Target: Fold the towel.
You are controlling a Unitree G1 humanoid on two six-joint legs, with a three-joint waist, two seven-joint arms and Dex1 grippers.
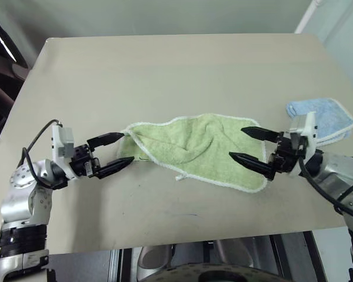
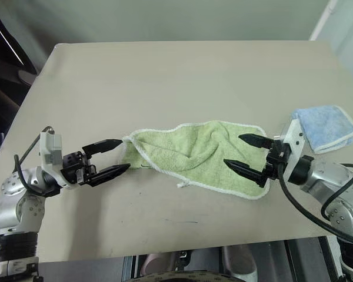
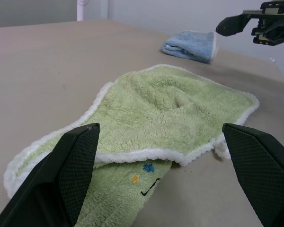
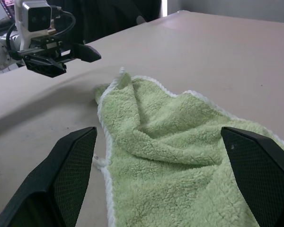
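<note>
The light green towel (image 1: 197, 148) with white edging lies rumpled and partly folded over itself on the beige table (image 1: 165, 70), its left corner doubled under. My left gripper (image 1: 122, 151) stands open at the towel's left end, fingertips on either side of that corner without gripping it. Over the towel's right end my right gripper (image 1: 244, 144) is open too, both fingers above the cloth. The left wrist view looks along the towel (image 3: 175, 113) between its open fingers (image 3: 61, 175). Seen from the right wrist, the towel (image 4: 180, 161) spreads ahead of its open fingers (image 4: 66, 175).
A smaller light blue towel (image 1: 323, 119) lies folded on the table behind my right gripper, close to the right edge. The far half of the table is bare. Dark furniture stands off the table's left side.
</note>
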